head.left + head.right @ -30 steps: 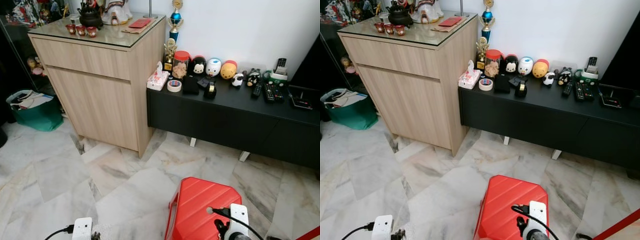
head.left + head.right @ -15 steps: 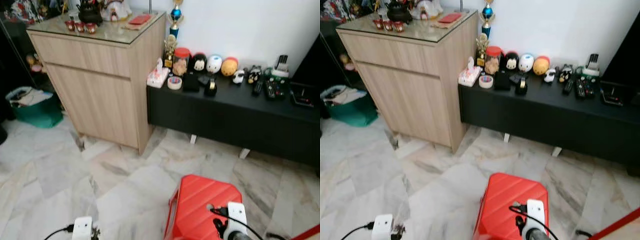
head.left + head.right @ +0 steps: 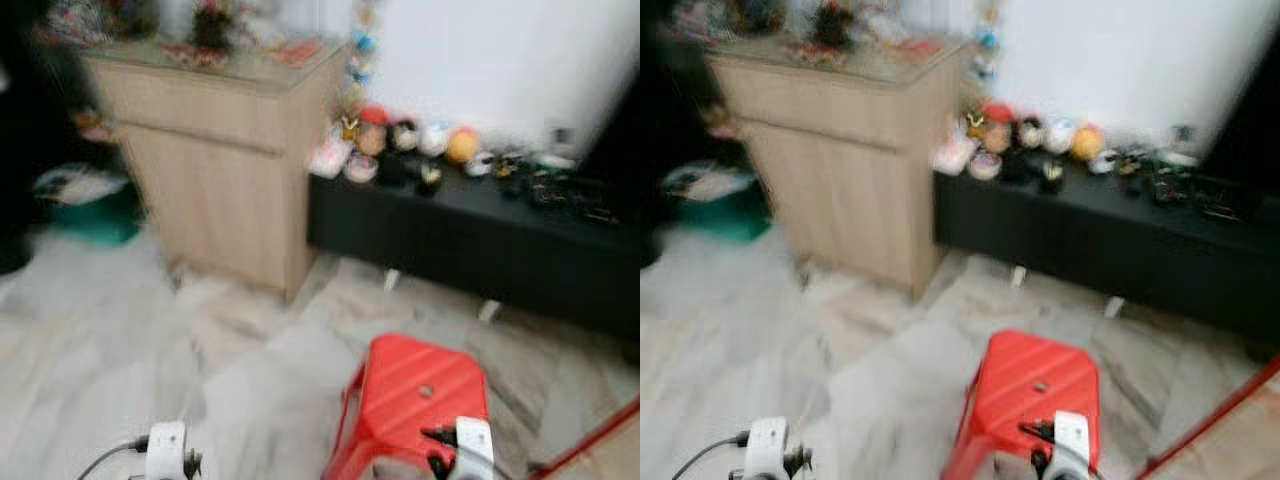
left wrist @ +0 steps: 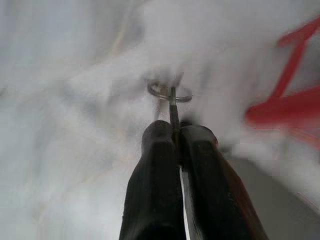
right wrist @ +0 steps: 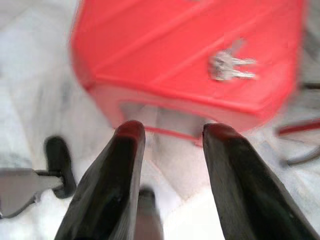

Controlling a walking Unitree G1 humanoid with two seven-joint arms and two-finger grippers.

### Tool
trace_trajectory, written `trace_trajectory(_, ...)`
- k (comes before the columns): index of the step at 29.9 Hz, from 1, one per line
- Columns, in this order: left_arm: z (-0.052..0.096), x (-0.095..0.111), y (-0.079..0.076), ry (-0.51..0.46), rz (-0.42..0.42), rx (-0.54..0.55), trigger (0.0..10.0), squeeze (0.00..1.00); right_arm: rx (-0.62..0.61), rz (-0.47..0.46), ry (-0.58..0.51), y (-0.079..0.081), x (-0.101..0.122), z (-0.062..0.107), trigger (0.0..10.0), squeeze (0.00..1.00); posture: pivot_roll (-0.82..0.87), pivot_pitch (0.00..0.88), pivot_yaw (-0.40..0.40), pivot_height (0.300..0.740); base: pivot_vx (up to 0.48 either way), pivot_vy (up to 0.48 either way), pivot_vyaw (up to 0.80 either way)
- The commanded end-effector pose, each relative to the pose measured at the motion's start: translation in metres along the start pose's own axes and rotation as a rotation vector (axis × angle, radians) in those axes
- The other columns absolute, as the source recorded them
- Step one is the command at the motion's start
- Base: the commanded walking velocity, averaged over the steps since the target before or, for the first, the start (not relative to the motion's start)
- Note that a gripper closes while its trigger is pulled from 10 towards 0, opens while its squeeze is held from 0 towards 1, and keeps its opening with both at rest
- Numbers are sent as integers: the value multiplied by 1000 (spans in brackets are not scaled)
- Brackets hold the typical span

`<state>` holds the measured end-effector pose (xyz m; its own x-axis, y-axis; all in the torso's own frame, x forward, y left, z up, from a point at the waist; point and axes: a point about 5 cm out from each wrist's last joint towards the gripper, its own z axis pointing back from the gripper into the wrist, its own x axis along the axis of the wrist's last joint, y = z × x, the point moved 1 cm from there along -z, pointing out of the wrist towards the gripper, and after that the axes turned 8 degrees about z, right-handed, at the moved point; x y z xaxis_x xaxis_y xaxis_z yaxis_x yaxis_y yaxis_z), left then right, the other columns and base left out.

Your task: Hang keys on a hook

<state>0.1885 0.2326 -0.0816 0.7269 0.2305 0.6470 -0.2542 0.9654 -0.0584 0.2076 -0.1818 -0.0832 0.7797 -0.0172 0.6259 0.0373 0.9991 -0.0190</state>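
Note:
In the left wrist view my left gripper (image 4: 176,127) is shut on a metal hook, which sticks out past the fingertips above pale marble floor. A bunch of silver keys (image 5: 227,67) lies on top of a red plastic stool (image 5: 190,55). My right gripper (image 5: 170,131) stands open just short of the stool's near edge, with nothing between its fingers. From the head, the stool (image 3: 420,390) stands on the floor right before me, and both wrists show at the bottom edge.
A wooden cabinet (image 3: 220,170) stands at the back left. A low black console (image 3: 480,230) with toys and remotes runs along the white wall. A green bag (image 3: 90,205) sits at the far left. Marble floor (image 3: 150,340) lies open to the left of the stool. The head views are blurred.
The head camera has swung and blurred, so the whole picture has shifted and the stool sits higher in view. Nothing in the room has visibly moved.

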Motion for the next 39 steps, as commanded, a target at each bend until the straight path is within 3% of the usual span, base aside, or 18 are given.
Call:
trace_trajectory(1,2,-13,1,49,-7,0,10000,0,-22,-13,22,-6,-11,3,10000,0,50,0,-47,740,-334,0,0)
trace_trajectory(13,2,-12,1,54,-9,1,10000,0,-44,-49,27,-8,-13,3,10000,0,58,0,-47,740,-330,0,0)
trace_trajectory(28,2,-13,-1,56,1,-7,10000,0,-59,-74,37,-12,-15,4,10000,0,62,0,-55,740,0,0,0)
trace_trajectory(39,1,-11,-2,56,-15,-18,10000,0,-46,-54,54,-11,-16,4,10000,0,67,0,-57,740,0,0,-726)
